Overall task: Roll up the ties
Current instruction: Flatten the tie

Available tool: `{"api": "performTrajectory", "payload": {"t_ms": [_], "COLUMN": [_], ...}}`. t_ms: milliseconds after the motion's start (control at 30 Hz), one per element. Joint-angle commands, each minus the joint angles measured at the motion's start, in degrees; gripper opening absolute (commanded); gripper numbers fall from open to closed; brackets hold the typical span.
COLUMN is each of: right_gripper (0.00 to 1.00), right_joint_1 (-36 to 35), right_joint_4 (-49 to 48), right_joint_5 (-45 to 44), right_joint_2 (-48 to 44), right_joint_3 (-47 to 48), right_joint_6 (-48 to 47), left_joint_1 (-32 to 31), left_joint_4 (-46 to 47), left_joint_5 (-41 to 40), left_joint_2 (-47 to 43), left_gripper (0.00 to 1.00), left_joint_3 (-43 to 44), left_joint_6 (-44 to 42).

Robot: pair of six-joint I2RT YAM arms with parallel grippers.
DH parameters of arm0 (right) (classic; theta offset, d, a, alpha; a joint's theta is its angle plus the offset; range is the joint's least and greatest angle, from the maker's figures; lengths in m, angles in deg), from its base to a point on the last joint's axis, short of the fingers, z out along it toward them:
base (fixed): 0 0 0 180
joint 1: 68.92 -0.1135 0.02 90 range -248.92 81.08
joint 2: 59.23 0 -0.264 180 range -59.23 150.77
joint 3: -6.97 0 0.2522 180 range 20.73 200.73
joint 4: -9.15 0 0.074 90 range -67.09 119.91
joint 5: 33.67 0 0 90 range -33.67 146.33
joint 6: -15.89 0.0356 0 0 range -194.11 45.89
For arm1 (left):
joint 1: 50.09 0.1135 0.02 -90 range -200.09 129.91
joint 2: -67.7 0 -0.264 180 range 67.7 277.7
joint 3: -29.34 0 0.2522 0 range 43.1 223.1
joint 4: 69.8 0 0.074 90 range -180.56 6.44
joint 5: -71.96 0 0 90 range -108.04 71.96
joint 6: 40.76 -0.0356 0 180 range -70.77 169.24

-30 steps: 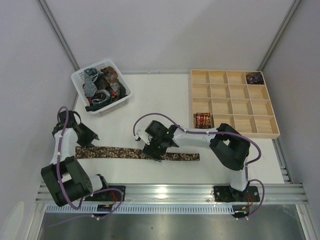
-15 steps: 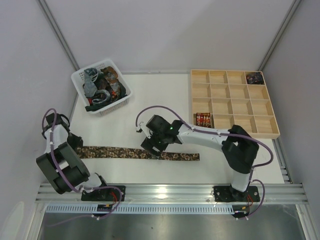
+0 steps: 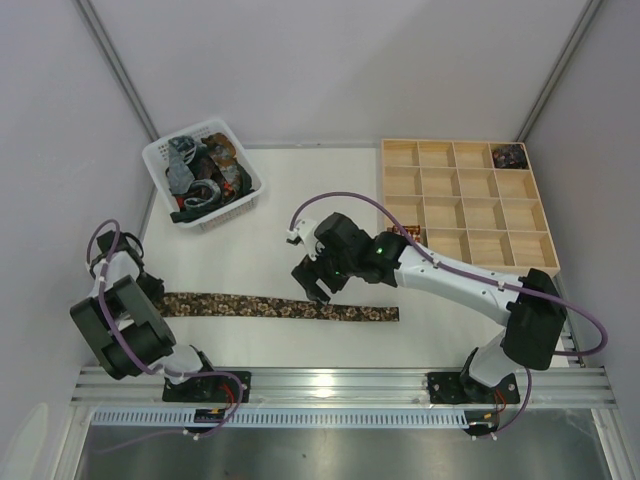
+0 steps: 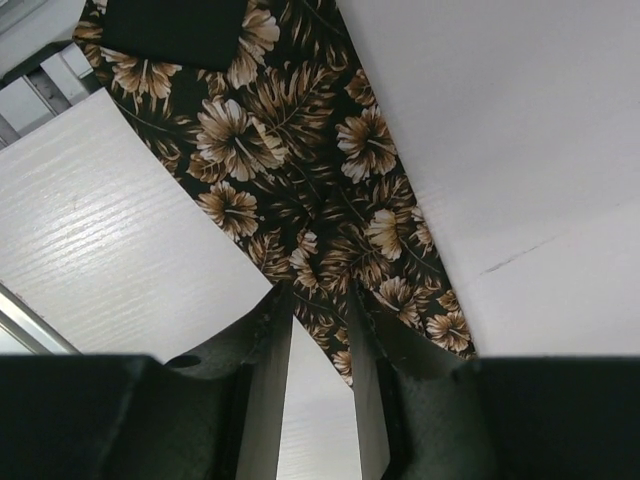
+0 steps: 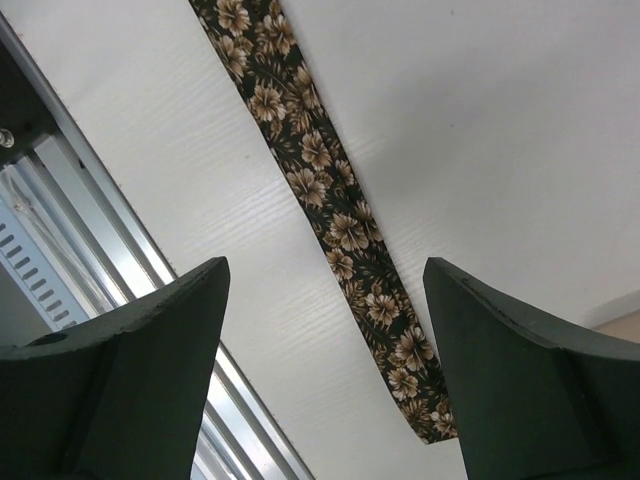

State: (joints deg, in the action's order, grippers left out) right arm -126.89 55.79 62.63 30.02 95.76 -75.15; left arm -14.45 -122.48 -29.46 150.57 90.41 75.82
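The tie [image 3: 250, 304] lies across the table [image 3: 320, 200] front; basket [image 3: 183, 136], apparently holding other ties [image 3: 205, 175], behind-left; tray [image 3: 478, 215] behind-right.

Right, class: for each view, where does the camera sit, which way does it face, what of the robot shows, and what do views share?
Top external: fixed above and behind the arms, facing down on the table; left arm and right arm show whole.
Left wrist: on the left arm, facing down past the left gripper at the pointed end of the floral tie.
Right wrist: on the right arm, facing down through the open right gripper at the tie's other end.
Shared: all three show the floral tie.
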Motion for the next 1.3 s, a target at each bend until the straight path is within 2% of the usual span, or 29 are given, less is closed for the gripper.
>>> {"api": "performTrajectory", "payload": {"t_ms": [0, 367, 467, 533, 567, 600, 833, 1000, 1267], "right_gripper": [0.84, 0.84, 0.83, 0.83, 0.83, 0.83, 0.83, 0.83, 0.82], "right_joint_1": [0.41, 0.67, 0.67, 0.67, 0.67, 0.58, 0.67, 0.67, 1.20], "right_joint_4": [1.13, 0.34, 0.51, 0.51, 0.17, -0.01, -0.45, -0.63, -0.28], "right_joint_5": [0.29, 1.16, 1.34, 1.60, 1.60, 1.69, 2.04, 2.22, 2.48], "right_joint_2": [-0.48, 0.31, 0.74, 0.57, 0.57, 0.57, 1.27, 1.01, -0.83], "right_joint_3": [-1.02, -1.37, -1.46, -1.55, -1.55, -1.63, -1.46, -1.90, -3.83], "right_joint_6": [0.69, 0.78, 0.77, 0.77, 0.77, 0.77, 0.77, 0.77, 0.77], "left_joint_1": [0.57, 0.57, 0.57, 0.49, 0.49, 0.57, 0.49, 0.49, 2.94], "left_joint_4": [3.67, 5.25, 5.34, 5.08, 4.90, 4.55, 1.75, -0.98, -2.66], "left_joint_5": [0.34, -1.06, -1.58, -2.03, -2.38, -2.47, -2.99, -6.32, -9.67], "left_joint_2": [0.10, 3.70, 3.88, 3.35, 3.18, 2.65, -1.30, -2.98, -1.23], "left_gripper": [0.35, 0.31, 0.26, 0.18, 0.09, 0.07, 0.04, 0.01, 0.01], "left_joint_3": [-0.11, 0.07, -0.11, -0.11, -0.11, -0.11, 0.15, 3.40, 8.76], "left_joint_6": [-0.48, -0.48, -0.49, -0.22, -0.13, -0.05, 0.66, 1.10, 1.63]}}
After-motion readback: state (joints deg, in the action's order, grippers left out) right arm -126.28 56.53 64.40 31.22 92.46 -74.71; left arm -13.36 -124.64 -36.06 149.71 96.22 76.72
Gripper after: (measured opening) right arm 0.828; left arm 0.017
